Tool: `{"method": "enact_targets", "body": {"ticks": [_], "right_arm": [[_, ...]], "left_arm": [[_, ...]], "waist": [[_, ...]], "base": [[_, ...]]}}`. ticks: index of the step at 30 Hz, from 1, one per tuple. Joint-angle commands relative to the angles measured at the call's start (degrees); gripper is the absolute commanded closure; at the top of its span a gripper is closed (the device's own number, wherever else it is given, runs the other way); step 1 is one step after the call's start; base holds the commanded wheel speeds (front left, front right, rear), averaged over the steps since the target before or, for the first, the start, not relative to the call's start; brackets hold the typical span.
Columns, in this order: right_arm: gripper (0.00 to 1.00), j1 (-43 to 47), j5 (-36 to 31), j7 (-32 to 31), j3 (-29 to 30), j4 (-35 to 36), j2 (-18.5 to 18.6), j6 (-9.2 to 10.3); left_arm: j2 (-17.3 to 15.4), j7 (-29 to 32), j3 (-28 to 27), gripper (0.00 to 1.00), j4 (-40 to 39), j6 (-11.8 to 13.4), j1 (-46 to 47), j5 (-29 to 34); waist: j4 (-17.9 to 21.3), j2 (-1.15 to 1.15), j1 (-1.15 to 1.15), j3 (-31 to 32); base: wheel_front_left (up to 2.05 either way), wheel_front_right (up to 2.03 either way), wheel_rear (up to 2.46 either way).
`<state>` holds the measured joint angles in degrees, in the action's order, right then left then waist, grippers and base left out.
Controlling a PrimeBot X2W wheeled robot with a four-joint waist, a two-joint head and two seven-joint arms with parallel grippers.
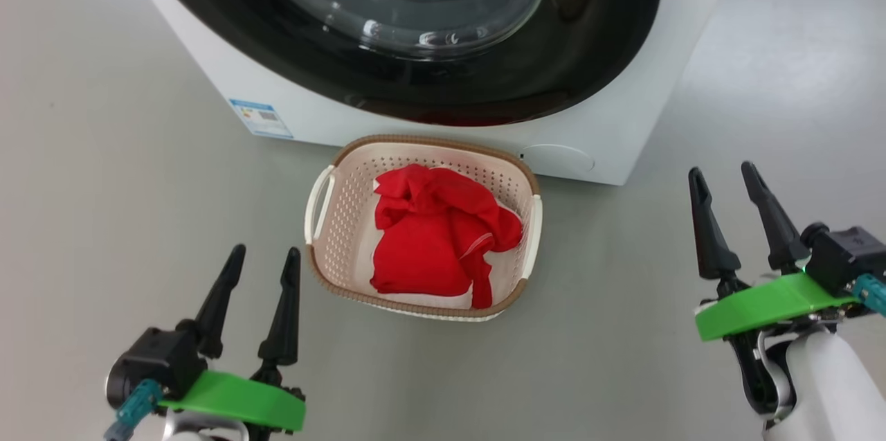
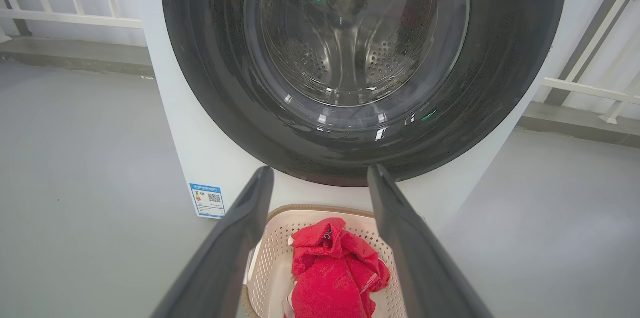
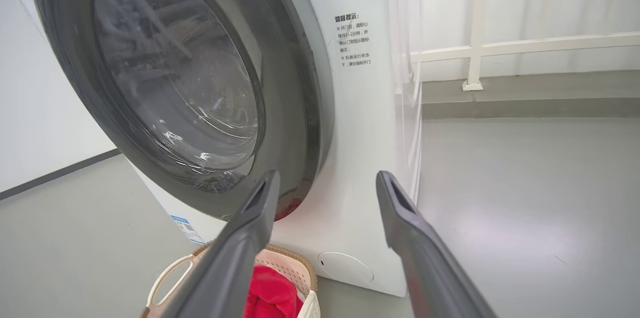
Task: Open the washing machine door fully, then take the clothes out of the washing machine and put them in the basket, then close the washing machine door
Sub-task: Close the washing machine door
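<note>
The white washing machine (image 1: 609, 129) stands ahead with its glossy black door (image 1: 588, 46) flat against its front, glass window at the centre. On the floor before it sits the cream basket (image 1: 346, 219) holding red clothes (image 1: 429, 233) over a bit of white cloth. My left gripper (image 1: 261, 258) is open at the lower left, short of the basket, nothing between its fingers. Off to the basket's right my right gripper (image 1: 723, 172) hangs open and empty. The left wrist view faces the door (image 2: 500, 83), basket (image 2: 275, 258) and clothes (image 2: 335, 273). The right wrist view shows the door (image 3: 295, 83) and basket (image 3: 295, 263).
Grey floor (image 1: 104, 185) lies open on both sides of the machine. A blue label (image 1: 261, 118) is stuck low on the machine's left front. White railing (image 3: 525, 46) and a raised kerb run behind the machine on the right.
</note>
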<state>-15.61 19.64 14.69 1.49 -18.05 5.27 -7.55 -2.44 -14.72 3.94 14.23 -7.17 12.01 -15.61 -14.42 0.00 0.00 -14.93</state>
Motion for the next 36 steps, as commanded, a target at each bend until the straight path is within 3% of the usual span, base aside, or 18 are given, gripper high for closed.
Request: {"method": "enact_targets", "body": {"ticks": [1, 36], "right_arm": [[0.0, 1.1, 0.6, 0.3, -0.8, 1.7, -0.2, 0.06], [0.0, 14.0, 0.3, 0.3, 4.6, 5.2, -2.0, 0.06]], "left_arm": [[-1.4, -0.3, -2.2, 0.0, -1.1, -0.3, -0.9, 0.5], [-3.6, -0.3, -4.4, 0.0, -0.8, -0.3, -4.0, 1.1]], "waist": [[1.6, 0.0, 0.0, 1.6], [10.1, 0.0, 0.0, 5.7]], "base": [[0.0, 0.0, 0.0], [0.0, 0.0, 0.0]]}}
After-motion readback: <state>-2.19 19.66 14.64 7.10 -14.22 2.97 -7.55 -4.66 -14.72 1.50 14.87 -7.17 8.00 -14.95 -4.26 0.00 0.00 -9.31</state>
